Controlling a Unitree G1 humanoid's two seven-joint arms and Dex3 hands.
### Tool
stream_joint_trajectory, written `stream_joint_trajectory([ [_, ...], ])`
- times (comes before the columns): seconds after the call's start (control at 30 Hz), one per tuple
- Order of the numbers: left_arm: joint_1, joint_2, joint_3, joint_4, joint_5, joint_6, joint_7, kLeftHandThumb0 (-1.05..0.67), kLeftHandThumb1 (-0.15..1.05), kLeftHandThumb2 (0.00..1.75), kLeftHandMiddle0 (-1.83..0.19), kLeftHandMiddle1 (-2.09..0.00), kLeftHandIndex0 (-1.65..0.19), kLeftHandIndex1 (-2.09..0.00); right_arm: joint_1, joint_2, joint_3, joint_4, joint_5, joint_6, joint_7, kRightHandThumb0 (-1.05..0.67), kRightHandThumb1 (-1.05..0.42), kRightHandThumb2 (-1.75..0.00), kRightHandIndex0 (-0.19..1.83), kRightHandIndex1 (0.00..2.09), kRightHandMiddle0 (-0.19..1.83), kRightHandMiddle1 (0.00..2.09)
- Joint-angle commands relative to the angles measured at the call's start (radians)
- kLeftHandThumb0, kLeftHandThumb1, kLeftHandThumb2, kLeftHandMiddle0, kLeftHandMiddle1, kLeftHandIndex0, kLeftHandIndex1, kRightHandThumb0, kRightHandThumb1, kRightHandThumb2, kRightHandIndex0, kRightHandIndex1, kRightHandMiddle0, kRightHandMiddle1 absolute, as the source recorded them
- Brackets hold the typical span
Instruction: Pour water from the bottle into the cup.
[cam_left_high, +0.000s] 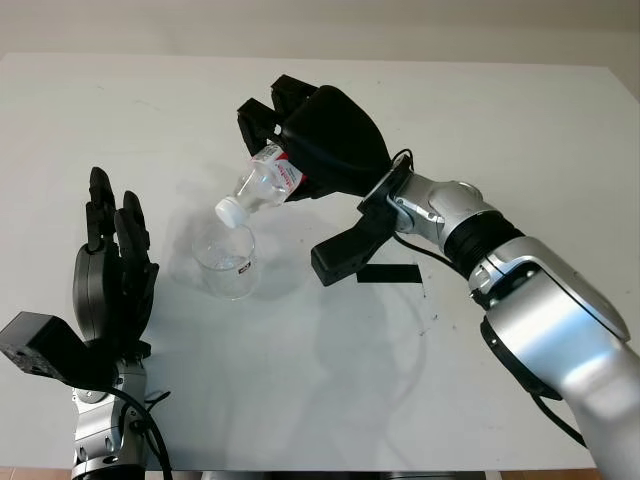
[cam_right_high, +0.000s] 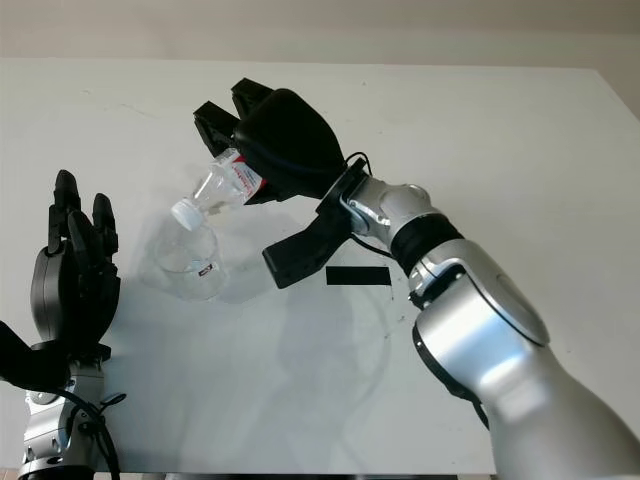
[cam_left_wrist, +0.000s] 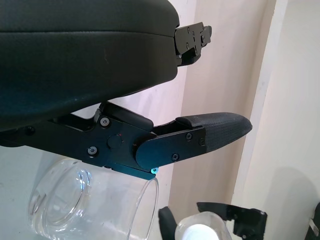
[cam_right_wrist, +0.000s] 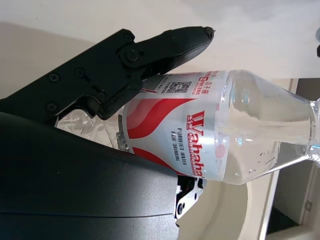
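My right hand (cam_left_high: 300, 150) is shut on a clear plastic bottle (cam_left_high: 262, 184) with a red and white label (cam_right_wrist: 172, 135). The bottle is tilted, neck down to the left, and its white cap (cam_left_high: 231, 211) hangs just above the rim of a clear cup (cam_left_high: 226, 261). The cup stands upright on the white table (cam_left_high: 330, 380) left of centre, and it is also in the left wrist view as the cup (cam_left_wrist: 90, 205). My left hand (cam_left_high: 112, 265) is open at the near left, a short way left of the cup and apart from it.
A strip of black tape (cam_left_high: 390, 273) lies on the table right of the cup, under my right forearm (cam_left_high: 450, 225). The table's far edge (cam_left_high: 320, 62) runs along the back and its near edge along the bottom.
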Motion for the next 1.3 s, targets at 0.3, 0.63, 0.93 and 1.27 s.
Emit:
stream_joint_trajectory([
  [0.3, 0.016, -0.03, -0.007, 0.041, -0.001, -0.016, 0.0, -0.74, 1.05, 0.63, 0.13, -0.06, 0.17, -0.05, -0.067, -0.019, 0.05, -0.001, -0.028, -0.049, -0.055, -0.5, -1.05, -0.28, 1.16, 2.09, 0.74, 2.09],
  [0.63, 0.016, -0.036, -0.009, 0.053, 0.002, -0.035, -0.002, -0.73, 1.05, 0.64, 0.13, -0.05, 0.18, -0.05, -0.084, -0.022, 0.104, -0.023, -0.094, -0.007, -0.114, -0.52, -1.05, -0.19, 1.15, 2.09, 0.73, 2.09],
  [0.93, 0.015, -0.036, -0.009, 0.06, 0.001, -0.041, -0.006, -0.74, 1.05, 0.65, 0.14, -0.05, 0.18, -0.05, -0.091, -0.015, 0.17, -0.022, -0.174, 0.08, -0.217, -0.53, -1.05, -0.35, 1.2, 2.09, 0.72, 2.09],
  [1.27, 0.014, -0.039, -0.01, 0.058, 0.002, -0.038, -0.002, -0.73, 1.05, 0.66, 0.14, -0.05, 0.18, -0.05, -0.089, -0.007, 0.167, -0.016, -0.149, 0.058, -0.232, -0.51, -1.05, -0.33, 1.23, 2.09, 0.76, 2.09],
])
